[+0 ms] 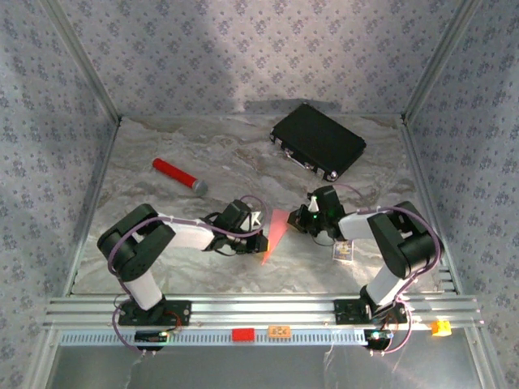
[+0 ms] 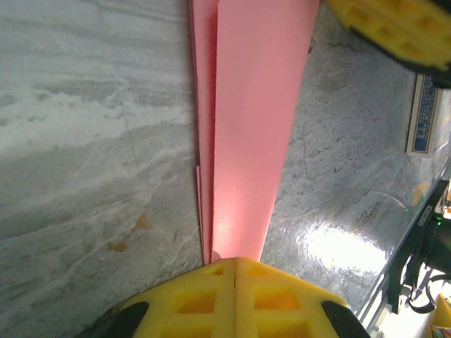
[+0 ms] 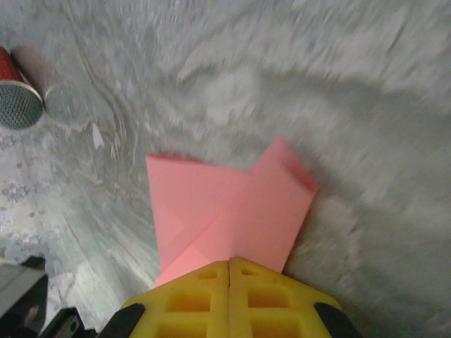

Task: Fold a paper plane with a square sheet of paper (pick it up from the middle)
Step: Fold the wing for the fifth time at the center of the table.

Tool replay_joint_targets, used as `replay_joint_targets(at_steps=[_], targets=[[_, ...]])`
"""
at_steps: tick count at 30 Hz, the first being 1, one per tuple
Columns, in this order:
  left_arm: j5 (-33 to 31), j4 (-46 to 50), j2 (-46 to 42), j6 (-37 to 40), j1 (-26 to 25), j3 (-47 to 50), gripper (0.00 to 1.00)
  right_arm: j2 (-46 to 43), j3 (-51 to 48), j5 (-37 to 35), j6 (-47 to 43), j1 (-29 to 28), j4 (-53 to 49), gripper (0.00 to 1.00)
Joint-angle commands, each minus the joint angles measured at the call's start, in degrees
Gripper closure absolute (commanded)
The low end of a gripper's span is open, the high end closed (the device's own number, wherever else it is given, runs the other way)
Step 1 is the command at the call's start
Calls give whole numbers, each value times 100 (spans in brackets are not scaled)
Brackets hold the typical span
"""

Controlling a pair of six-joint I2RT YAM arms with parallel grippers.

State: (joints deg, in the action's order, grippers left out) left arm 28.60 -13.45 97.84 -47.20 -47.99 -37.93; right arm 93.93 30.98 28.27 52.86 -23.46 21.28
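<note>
Presently, the left pincer (image 2: pixel 235 262) is seen with its yellow fingers pressed together, and the narrow end of the paper plane (image 2: pixel 254 127) is pinched at the seam where the pads meet. From that wrist, the salmon-pink paper is seen to widen as it runs away from the pads, with layered folded edges along its left side. The right pincer (image 3: pixel 230 262) is likewise closed, and the wider end of the same paper is clamped in it. Two folded flaps spread away from its pads, one ending in a pointed corner on the right and one in a straight edge on the left. In the overhead view, the paper is located between the two pincers, at mid-width of the marbled desk (image 1: pixel 203 154) and toward its near edge, with its point directed toward the arm bases. Whether the paper touches the desk cannot be determined. A small printed card (image 1: pixel 347 251) is found just beside the right arm, on its near side. A red cylinder with a grey cap (image 1: pixel 178 176) lies farther out on the left, well apart from the paper. A black case (image 1: pixel 318 139) is set at an angle at the far right.
</note>
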Motion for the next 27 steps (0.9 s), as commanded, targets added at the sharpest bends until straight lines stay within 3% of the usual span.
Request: replay_joint_targets(at_steps=[1,10,15,23,27], targets=[[-299,537,367,106,-30,49,100,103,251,-145,-248,258,-175,96],[-324,539,334,88,-43,60,100,307,486,92,-322,789,-266,95],[-363,298,282,-139,-68,106,99,-288,592,-24,-553,821,-836,93],[-803,44,-4,-597,-414,-97,95,-1226,214,-269,-535,479,-1421,86],[-1260,657,-515,-365,-562,-309,84,-1381,-166,-278,-336,143,-1357,82]])
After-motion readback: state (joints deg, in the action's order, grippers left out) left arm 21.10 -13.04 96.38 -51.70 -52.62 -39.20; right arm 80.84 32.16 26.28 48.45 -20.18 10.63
